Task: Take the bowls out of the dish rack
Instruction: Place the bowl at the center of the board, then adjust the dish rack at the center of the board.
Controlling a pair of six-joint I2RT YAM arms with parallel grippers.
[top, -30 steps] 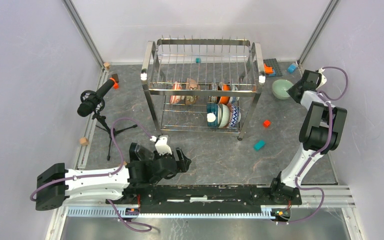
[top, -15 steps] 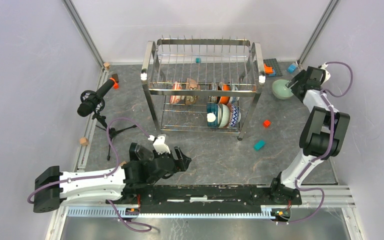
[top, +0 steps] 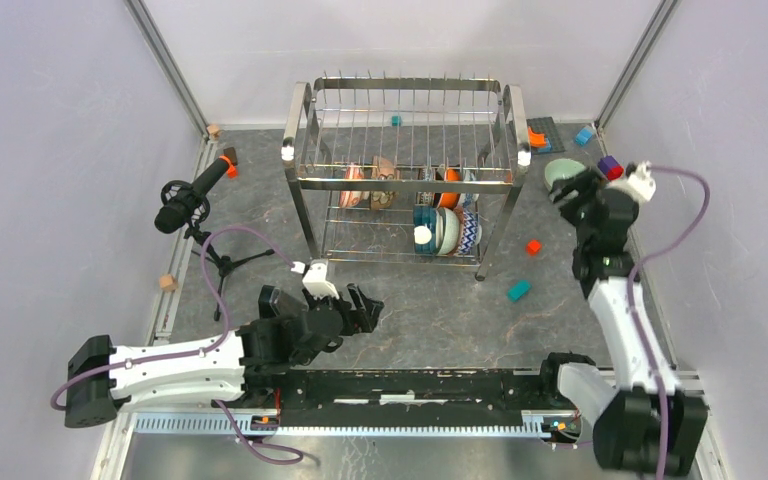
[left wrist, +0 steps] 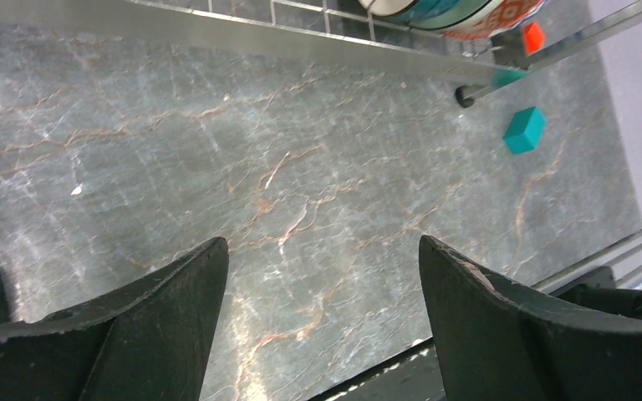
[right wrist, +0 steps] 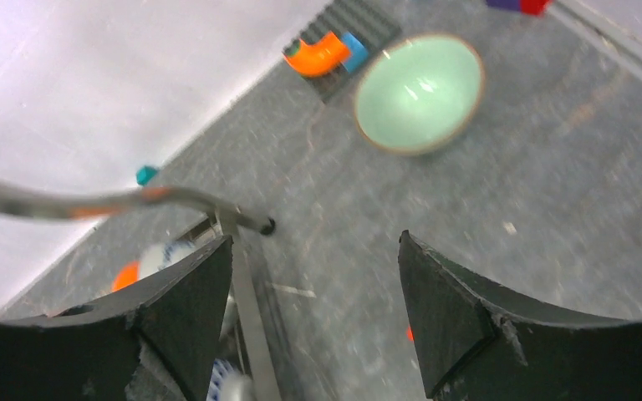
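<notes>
Marbled grey surface [top: 440,310]. Left gripper [top: 365,305] nearest, jaws wide, empty. Right gripper [top: 567,195] jaws wide, empty, close by pale green bowl [right wrist: 418,92], which sits on the surface beside dish rack [top: 400,182]. Other bowls [top: 447,230] stand inside rack. Judged step: between bowls. Next move: reach in and pinch one rim.

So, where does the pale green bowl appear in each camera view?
Top external: pale green bowl at far right, just right of the dish rack.
Left wrist: not in it.
Right wrist: upper right, sitting on the table.
Shared landmark: the dish rack's steel frame, seen in all three.
</notes>
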